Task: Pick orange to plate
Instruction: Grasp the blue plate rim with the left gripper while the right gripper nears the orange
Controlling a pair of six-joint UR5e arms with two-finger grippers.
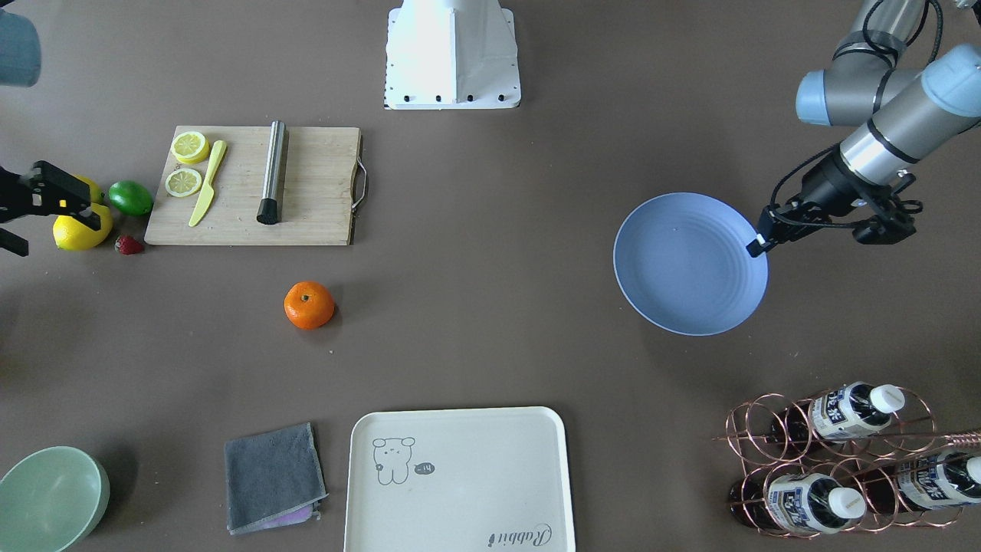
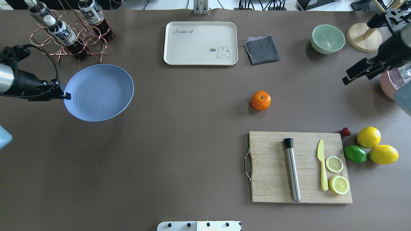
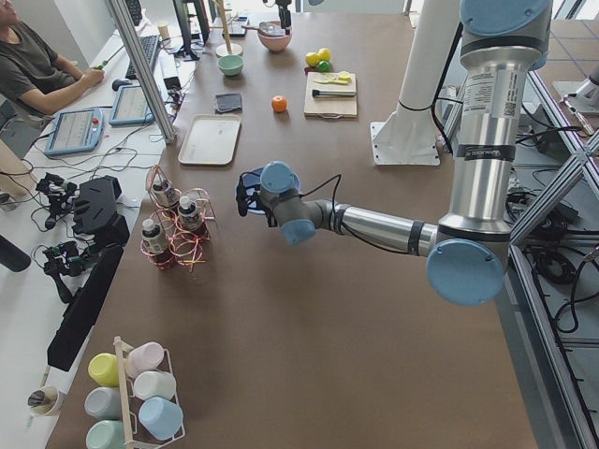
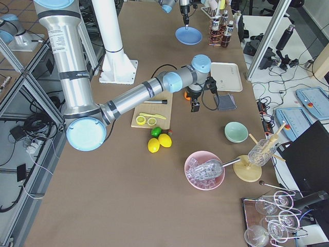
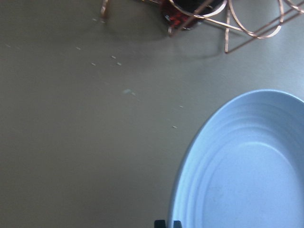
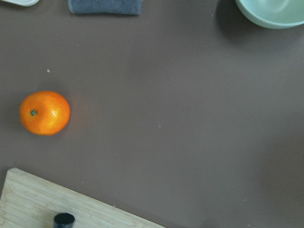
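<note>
In the overhead view your left arm [image 2: 19, 84] comes in at the left edge. Its silver forearm lies nearly level and its black wrist points toward the frame's right. The left fingers [image 2: 61, 93] are pressed together on the left rim of the plate [image 2: 99, 93]. In the left wrist view the rim runs between the two dark tips at the bottom edge. The plate is round, shallow and periwinkle blue, with faint concentric rings and a smooth matte face.

Your right arm [image 2: 393, 53] enters at the upper right of the overhead view, wrist angled down toward the frame's lower left. The right fingers [image 2: 356, 75] are spread apart and pinch nothing.

The orange [image 2: 260, 100] sits right of centre in the overhead view, on the bare brown worktop [image 2: 179, 128]. It is well apart from both arms and from the plate far to the left. It is small and round with a glossy, dimpled skin and a dark stem spot on top. In the right wrist view it lies at the left.

Below it in the frame lies a pale wooden cutting board [image 2: 298, 166] with a metal handle. The board carries a brushed-steel cylinder [image 2: 292, 175], a yellow plastic knife [image 2: 322, 165] and two lemon slices. Above the orange sit a cream rectangular tray [image 2: 200, 43] and a folded grey cloth [image 2: 261, 49].
</note>
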